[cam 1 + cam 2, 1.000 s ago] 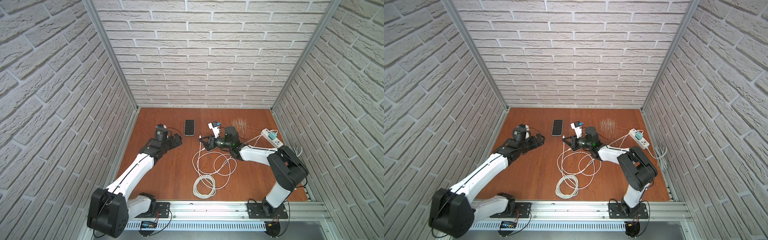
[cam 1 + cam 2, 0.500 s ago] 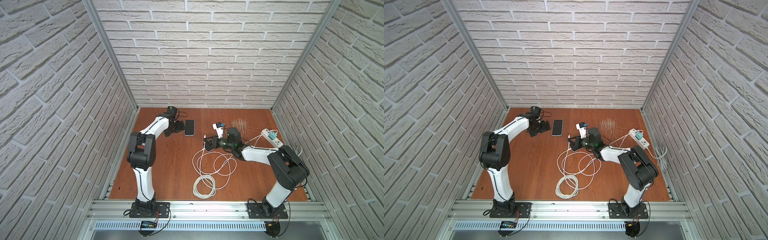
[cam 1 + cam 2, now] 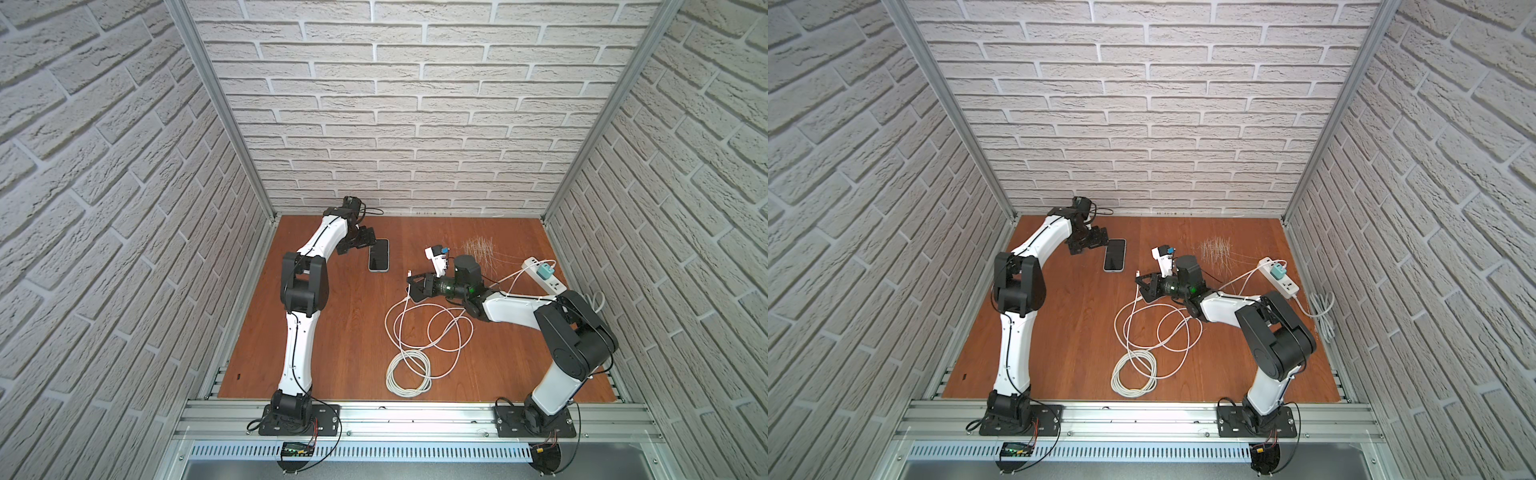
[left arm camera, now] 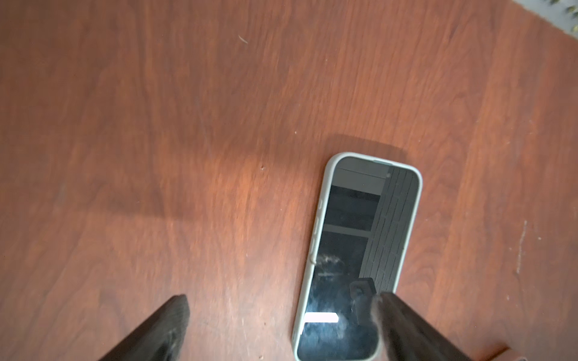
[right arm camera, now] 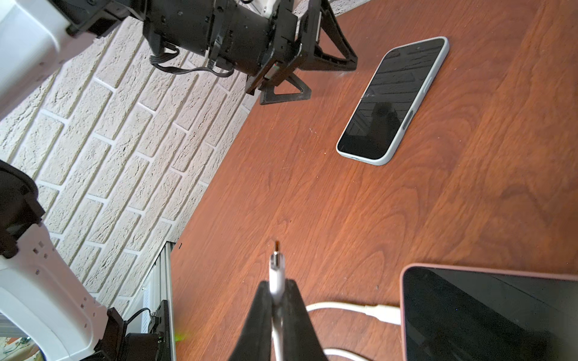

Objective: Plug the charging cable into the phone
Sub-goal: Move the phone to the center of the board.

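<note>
While the right gripper (image 5: 277, 285) clamps the cable plug (image 5: 276, 268), the left gripper (image 4: 281, 300) sits open by the phone (image 4: 359, 234); the plug isn't in that phone yet.

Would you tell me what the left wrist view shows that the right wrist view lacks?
Left wrist only: a finger of the open left gripper overlapping the dark-screened, pale-cased phone. Right wrist only: white charging cable plug pinched in the shut right gripper; white brick wall. Both: that phone flat on the brown wooden table, and the left gripper.
</note>
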Controlling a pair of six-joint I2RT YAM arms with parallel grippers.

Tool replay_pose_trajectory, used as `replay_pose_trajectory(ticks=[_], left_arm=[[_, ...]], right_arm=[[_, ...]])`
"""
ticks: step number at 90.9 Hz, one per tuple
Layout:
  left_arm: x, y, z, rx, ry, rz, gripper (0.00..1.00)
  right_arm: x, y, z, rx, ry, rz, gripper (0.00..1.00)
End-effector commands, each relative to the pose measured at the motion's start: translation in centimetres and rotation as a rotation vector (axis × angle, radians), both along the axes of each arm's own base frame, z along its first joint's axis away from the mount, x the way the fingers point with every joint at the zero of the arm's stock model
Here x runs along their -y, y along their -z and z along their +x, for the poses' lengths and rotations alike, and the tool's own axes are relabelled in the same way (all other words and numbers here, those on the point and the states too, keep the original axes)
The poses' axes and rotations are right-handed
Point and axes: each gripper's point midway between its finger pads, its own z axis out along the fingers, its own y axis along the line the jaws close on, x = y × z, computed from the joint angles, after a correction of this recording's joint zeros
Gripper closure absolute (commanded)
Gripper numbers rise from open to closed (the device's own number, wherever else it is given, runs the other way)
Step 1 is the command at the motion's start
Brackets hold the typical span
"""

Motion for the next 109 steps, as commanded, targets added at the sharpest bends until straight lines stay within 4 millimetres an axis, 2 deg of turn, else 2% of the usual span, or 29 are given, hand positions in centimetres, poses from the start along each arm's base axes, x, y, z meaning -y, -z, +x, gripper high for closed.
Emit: replay_pose_trajectory(ticks=[1, 9, 18, 44, 74, 109], left_arm=[[1.6, 0.8, -0.4, -0.042, 0.052, 0.000, 0.02], [3.0, 0.6, -0.1, -0.023, 0.072, 0.028, 0.02], [3.4, 0.6, 0.0, -0.008, 0.059, 0.086, 0.02], [5.7, 2.5, -0.7, -0.038, 0.090, 0.096, 0.02], [5.1, 3.7, -1.0, -0.065, 0.076, 0.170, 0.02], [6.3, 5.0, -1.1, -0.078, 0.104, 0.196, 0.02]], right_arm=[[-0.6, -1.3, 0.3, 0.043, -0.017, 0.031, 0.97], [-0.7, -1.2, 0.3, 0.040, -0.022, 0.030, 0.97], [-0.7, -1.0, 0.3, 0.036, -0.023, 0.027, 0.97], [-0.8, -1.1, 0.3, 0.037, -0.026, 0.029, 0.97], [-0.8, -1.1, 0.2, 0.035, -0.030, 0.028, 0.97], [-0.8, -1.1, 0.1, 0.037, -0.030, 0.029, 0.97]])
